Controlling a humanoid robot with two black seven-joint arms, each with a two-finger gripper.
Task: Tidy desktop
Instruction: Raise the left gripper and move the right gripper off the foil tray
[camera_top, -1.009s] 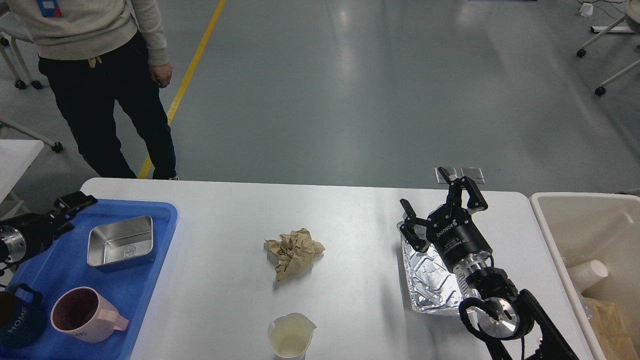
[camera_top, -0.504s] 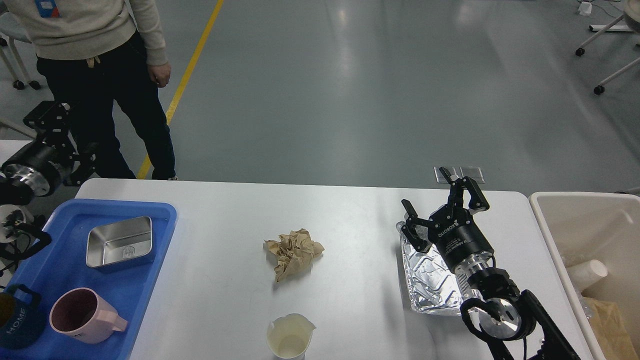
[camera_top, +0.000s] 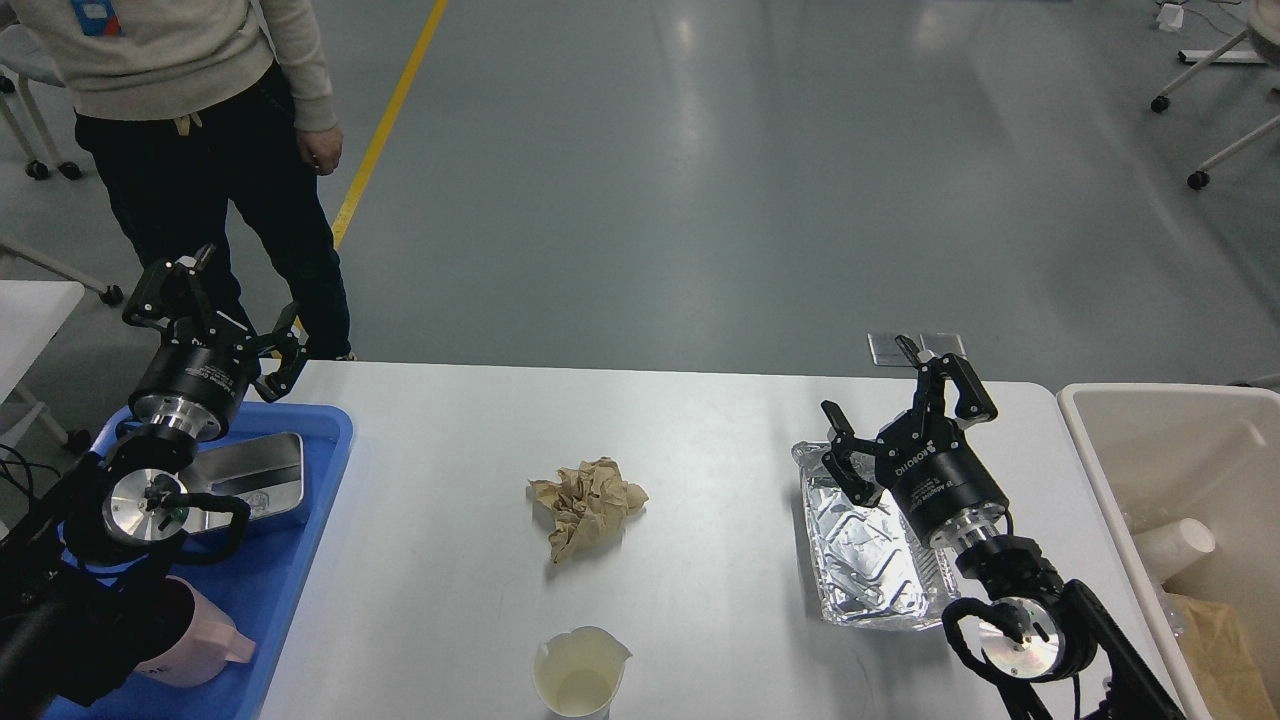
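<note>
The white desktop (camera_top: 700, 420) carries a crumpled brown paper ball (camera_top: 588, 503) at its middle, a pale paper cup (camera_top: 580, 672) at the front edge and a foil tray (camera_top: 860, 545) on the right. My right gripper (camera_top: 905, 400) hangs open over the foil tray's far end, nothing between its fingers. My left gripper (camera_top: 215, 310) is open above the far corner of the blue tray (camera_top: 330, 440), empty.
The blue tray holds a steel container (camera_top: 265, 470) and a pink mug (camera_top: 205, 640), partly behind my left arm. A beige bin (camera_top: 1150, 440) with cups and paper stands at the right edge. A person (camera_top: 200, 150) stands beyond the table's far left corner.
My left arm rose from low over the blue tray, then came inward and forward over its far corner. My right gripper shifted slightly right, uncovering more of the foil tray.
</note>
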